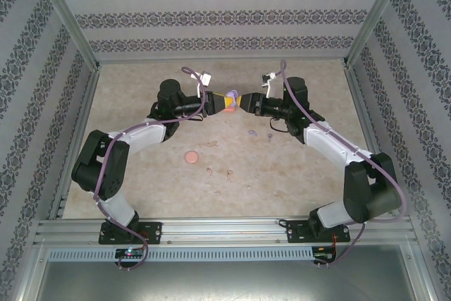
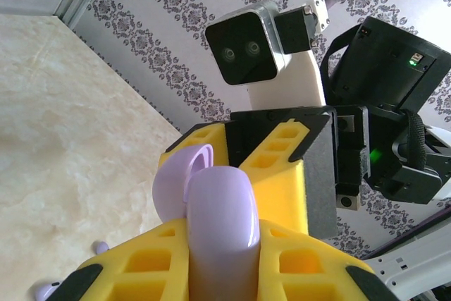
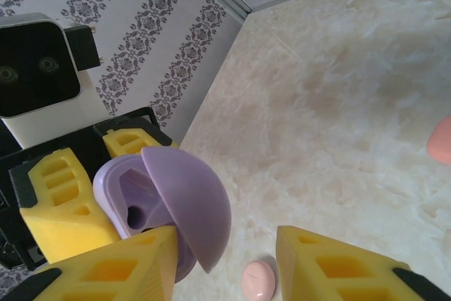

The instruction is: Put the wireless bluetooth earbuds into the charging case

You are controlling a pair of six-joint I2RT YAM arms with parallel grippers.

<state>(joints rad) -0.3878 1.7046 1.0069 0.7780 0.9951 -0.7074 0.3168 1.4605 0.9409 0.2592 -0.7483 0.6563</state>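
left hand [image 2: 218, 276] hides purple case [image 2: 220, 206] base

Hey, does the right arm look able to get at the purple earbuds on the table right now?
Not right now: the right hand is closing on the open purple case, though the purple earbuds lie uncovered on the table near it.

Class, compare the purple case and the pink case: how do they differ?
The purple case has its lid open; the pink case is closed. The purple case is held up by the left gripper; the pink case lies on the table. Both are smooth and rounded.
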